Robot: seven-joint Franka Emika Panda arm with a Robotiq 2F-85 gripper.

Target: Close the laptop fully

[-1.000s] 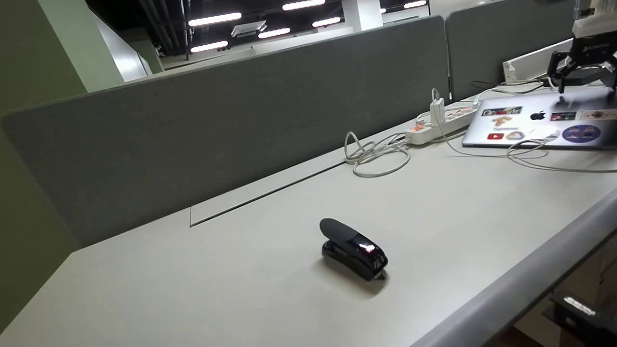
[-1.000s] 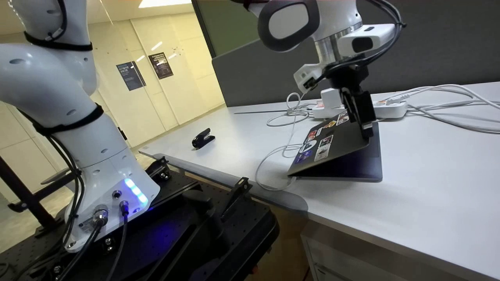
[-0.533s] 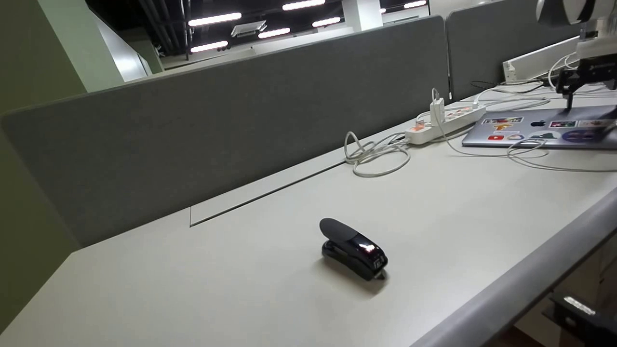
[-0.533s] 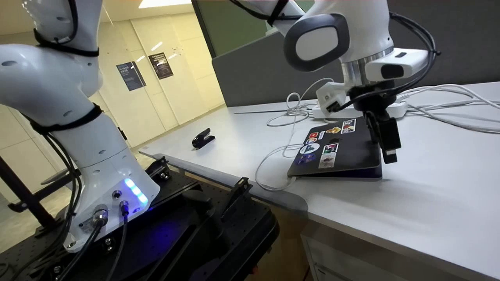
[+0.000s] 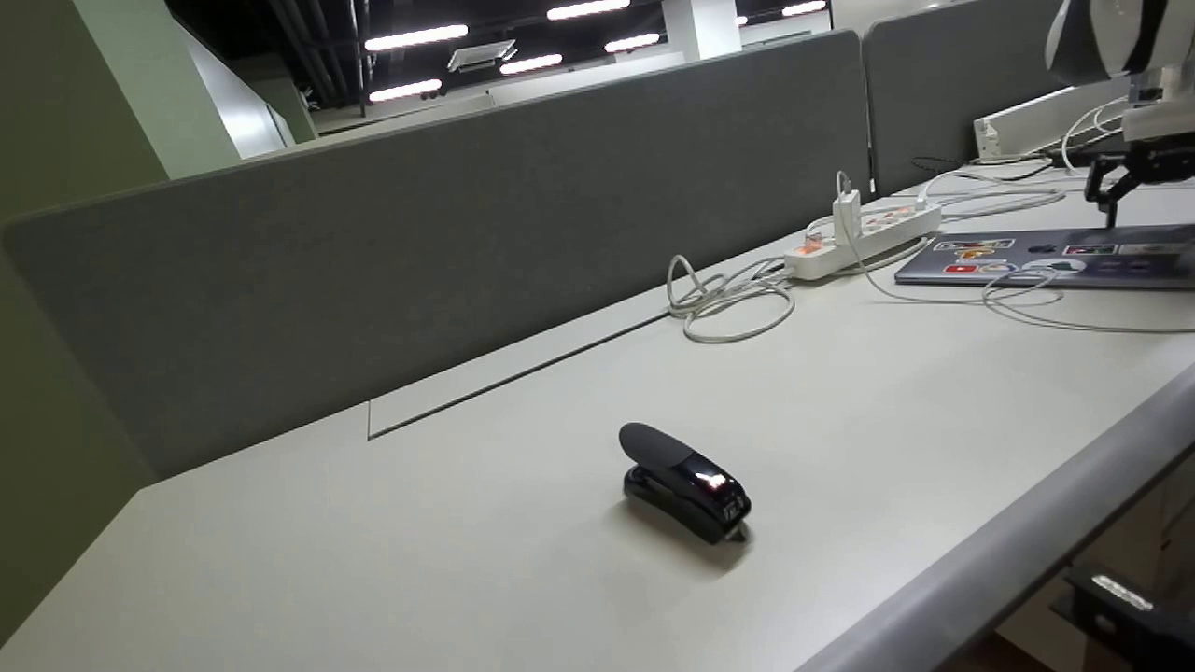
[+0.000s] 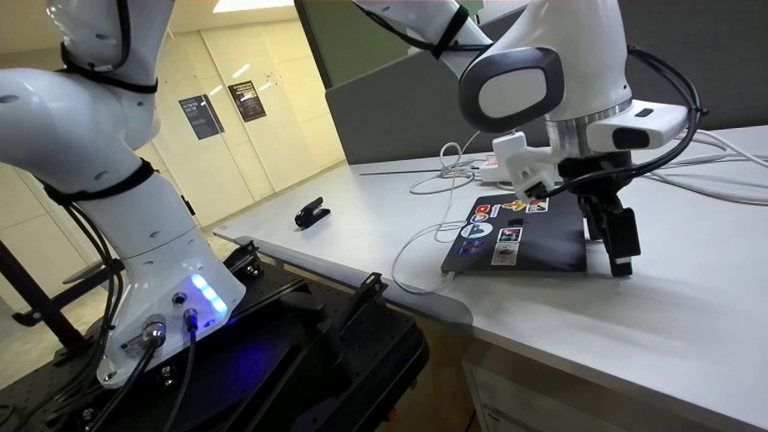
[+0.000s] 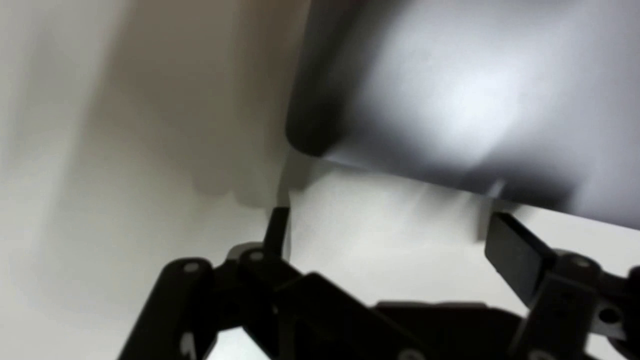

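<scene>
Pale desk [image 5: 392, 560] with a chunky grey edge [image 5: 1008, 560], dark grey partitions [image 5: 513, 243] running along one side; greenish wall [image 5: 56, 121] past the end, strip lights [image 5: 415, 37] on a dark ceiling [image 5: 504, 19]; in an exterior view there's a kinda yellowish panelled wall [image 6: 294, 72] with two dark posters [image 6: 201, 117]; pale cabinet [image 6: 528, 390] under the desk

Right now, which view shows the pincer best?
The wrist view: both fingers of the pincer show, spread apart. Both exterior views show it smaller: fingers partly overlapping beside the laptop, or cut by the picture's edge.

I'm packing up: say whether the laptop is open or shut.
Shut: the laptop lies flat in both exterior views, no gap showing under its lid.
</scene>
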